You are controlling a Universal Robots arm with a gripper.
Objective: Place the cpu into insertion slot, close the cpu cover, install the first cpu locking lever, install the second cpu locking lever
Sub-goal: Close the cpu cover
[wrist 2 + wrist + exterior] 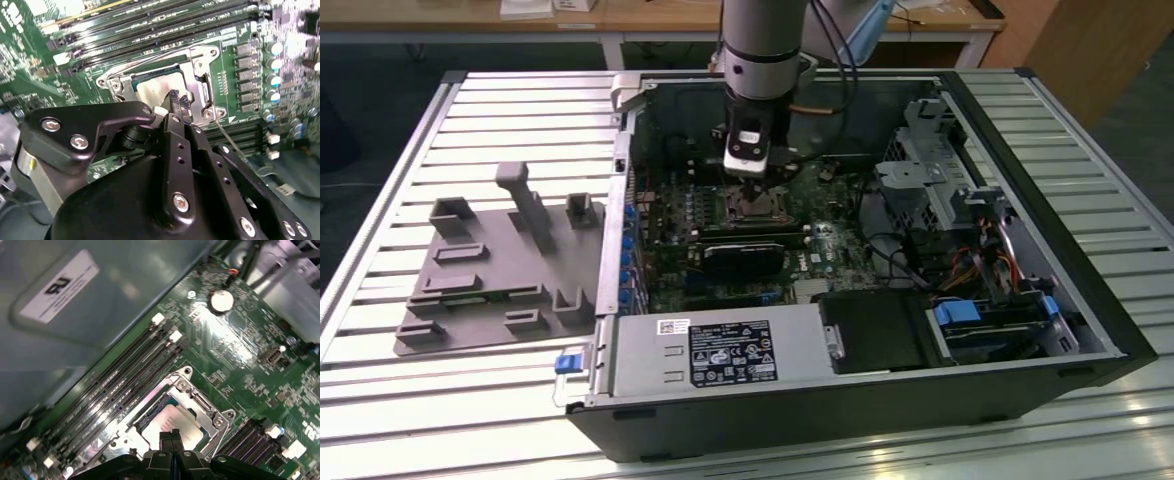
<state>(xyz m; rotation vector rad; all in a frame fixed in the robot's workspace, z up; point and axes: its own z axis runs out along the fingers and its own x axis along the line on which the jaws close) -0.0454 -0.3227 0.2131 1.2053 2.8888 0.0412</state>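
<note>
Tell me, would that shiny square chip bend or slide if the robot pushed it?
Probably stiff: the small flat square chip with a silvery metal top looks like a solid plate. It likely wouldn't slide, since the thin silver-grey metal frame sits around it. Being flat, it shouldn't roll.

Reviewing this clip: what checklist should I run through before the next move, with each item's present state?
1. cpu lying flat inside the cover's window: ok, its silvery top shows there.
2. cpu cover lowered over the chip: ok, it appears to be down.
3. Locking lever latched: not ok, the thin rod angles away from the socket.
4. Gripper empty: ok, fingers shut with nothing between them.
5. Gripper clear of the cpu: cannot tell, the tips are right over the cpu's edge.
</note>
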